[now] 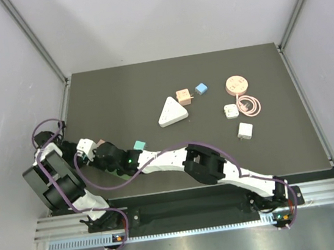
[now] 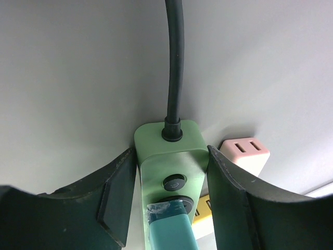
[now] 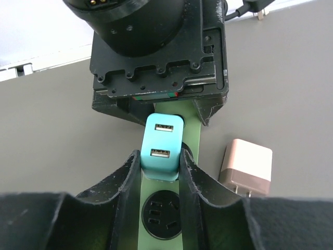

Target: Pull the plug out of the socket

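A green power strip (image 2: pixel 166 148) lies at the table's left, with a black cord (image 2: pixel 174 62) leaving its end. A teal USB plug (image 3: pixel 161 146) sits in its socket and also shows in the left wrist view (image 2: pixel 169 229). My left gripper (image 2: pixel 170 156) is shut on the strip's cord end, one finger on each side. My right gripper (image 3: pixel 161 162) is shut on the teal plug, its fingers pressed on both sides. In the top view the left gripper (image 1: pixel 90 150) and the right gripper (image 1: pixel 106 156) meet nose to nose and hide the strip.
A pink adapter (image 3: pixel 245 166) lies right beside the strip. A teal block (image 1: pixel 138 145) sits by my right wrist. Farther right are a white triangular socket (image 1: pixel 171 112), several small adapters (image 1: pixel 183 95) and a pink round charger with its cable (image 1: pixel 236 85).
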### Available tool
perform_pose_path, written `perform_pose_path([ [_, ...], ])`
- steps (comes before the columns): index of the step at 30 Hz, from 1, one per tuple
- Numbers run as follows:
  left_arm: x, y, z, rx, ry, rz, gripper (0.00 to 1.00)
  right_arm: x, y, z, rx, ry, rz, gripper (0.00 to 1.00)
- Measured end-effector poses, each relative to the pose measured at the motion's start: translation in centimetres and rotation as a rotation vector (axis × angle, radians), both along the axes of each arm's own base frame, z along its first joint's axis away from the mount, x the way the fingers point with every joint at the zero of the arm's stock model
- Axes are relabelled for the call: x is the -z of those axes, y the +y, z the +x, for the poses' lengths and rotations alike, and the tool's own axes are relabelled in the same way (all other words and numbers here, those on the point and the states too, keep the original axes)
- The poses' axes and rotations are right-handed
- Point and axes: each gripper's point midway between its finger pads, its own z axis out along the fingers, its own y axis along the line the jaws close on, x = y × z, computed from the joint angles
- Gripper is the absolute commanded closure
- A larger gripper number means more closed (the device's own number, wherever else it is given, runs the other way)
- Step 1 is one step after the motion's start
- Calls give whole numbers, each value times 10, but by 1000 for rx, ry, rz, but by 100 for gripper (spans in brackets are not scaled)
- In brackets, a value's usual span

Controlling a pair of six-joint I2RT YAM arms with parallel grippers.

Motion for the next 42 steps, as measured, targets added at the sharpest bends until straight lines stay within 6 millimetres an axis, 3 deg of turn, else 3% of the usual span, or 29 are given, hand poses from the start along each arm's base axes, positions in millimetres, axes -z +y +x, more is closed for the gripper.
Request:
perform_pose_path([
  [12, 0, -7, 2, 26, -4, -7, 100, -3, -15, 14, 50, 271, 142, 100],
  [19, 0, -8, 3, 25, -3, -8, 100, -3, -17, 16, 46, 323, 159, 100],
  [32, 0, -13, 2, 34, -12, -37, 100, -6, -17, -4, 74, -51, -26, 100],
  [37, -1, -12, 3, 32, -16, -33, 100, -35, -14, -3, 95, -143, -7, 100],
  [42, -1, -12, 3, 30, -16, -34, 100, -66, -18, 8, 118, -89, 68, 100],
])
